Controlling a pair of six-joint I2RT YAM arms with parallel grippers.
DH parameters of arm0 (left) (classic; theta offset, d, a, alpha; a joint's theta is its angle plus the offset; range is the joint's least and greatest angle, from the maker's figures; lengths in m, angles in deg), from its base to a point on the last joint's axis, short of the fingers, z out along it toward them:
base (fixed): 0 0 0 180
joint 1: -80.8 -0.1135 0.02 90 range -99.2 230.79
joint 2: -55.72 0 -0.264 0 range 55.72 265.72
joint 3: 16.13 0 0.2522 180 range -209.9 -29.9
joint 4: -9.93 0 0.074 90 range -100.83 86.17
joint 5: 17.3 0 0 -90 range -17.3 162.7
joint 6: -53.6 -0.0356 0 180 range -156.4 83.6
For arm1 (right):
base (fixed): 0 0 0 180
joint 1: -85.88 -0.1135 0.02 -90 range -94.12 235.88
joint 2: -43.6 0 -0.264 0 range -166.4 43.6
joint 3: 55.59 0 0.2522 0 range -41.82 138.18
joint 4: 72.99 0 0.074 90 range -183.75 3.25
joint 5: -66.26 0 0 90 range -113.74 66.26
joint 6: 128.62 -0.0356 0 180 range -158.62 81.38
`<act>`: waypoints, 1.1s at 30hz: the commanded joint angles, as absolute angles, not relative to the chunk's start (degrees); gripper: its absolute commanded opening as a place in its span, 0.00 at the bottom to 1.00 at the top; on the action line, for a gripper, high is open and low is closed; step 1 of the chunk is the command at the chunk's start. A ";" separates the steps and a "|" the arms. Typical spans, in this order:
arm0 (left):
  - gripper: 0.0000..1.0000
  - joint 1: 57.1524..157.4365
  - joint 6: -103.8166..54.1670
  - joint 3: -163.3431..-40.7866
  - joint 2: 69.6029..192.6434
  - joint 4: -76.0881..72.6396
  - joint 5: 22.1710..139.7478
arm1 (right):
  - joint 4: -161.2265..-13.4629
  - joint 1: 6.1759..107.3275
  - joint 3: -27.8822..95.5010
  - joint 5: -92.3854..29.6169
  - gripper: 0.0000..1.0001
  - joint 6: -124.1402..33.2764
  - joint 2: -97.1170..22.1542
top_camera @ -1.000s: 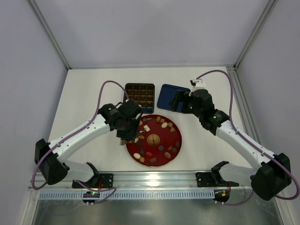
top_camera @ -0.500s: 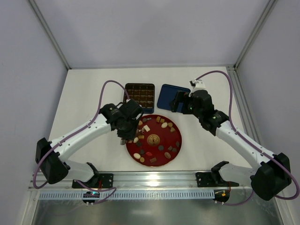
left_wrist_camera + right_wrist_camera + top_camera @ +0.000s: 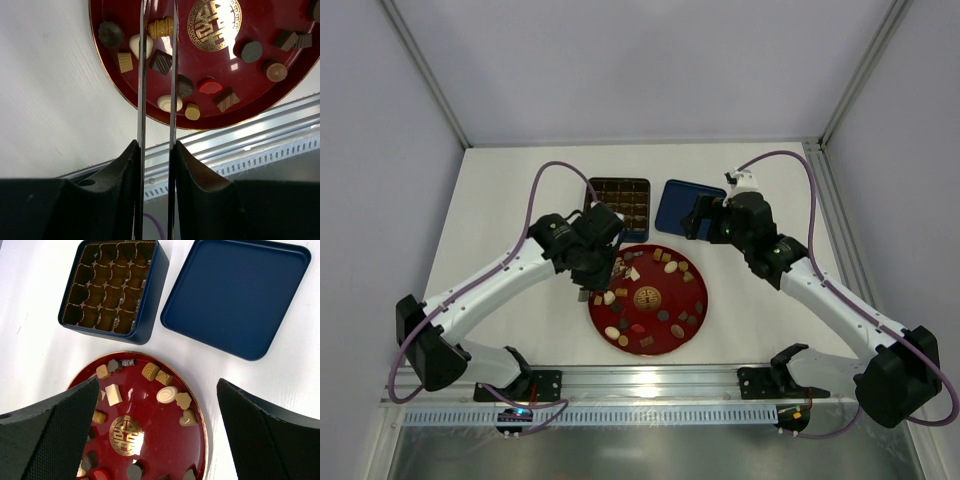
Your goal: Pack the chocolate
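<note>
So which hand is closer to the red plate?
Left. The left hand hangs over the plate's left edge. The right hand is off the plate, beyond its upper right side, by the blue lid.

The only sign I can find is the round gold emblem (image 3: 214, 25) at the middle of the red plate (image 3: 255, 95): a stylised, seal-like character inside a fret ring (sharpest from my left wrist, though partly washed out by glare). I cannot tell which character it is, and nothing else I see carries readable writing.
</note>
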State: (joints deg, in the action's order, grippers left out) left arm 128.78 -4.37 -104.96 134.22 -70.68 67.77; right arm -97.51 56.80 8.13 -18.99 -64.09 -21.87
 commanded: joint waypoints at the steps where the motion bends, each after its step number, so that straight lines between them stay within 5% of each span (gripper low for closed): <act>1: 0.25 129.05 -5.64 -109.25 133.76 -71.24 67.86 | -95.63 56.87 8.71 -18.56 1.00 -64.02 -20.56; 16: 0.25 118.00 -12.40 -123.58 140.17 -72.03 68.83 | -96.24 56.79 10.82 -18.82 1.00 -63.31 -21.97; 33: 0.22 103.91 -18.30 -142.82 163.81 -64.30 62.41 | -97.21 56.79 12.93 -20.93 1.00 -62.70 -23.55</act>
State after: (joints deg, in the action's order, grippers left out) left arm 104.80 -16.46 -138.30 162.78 -67.07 63.92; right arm -98.02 56.80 10.69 -20.54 -63.76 -23.67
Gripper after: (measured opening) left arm 0.310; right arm 0.996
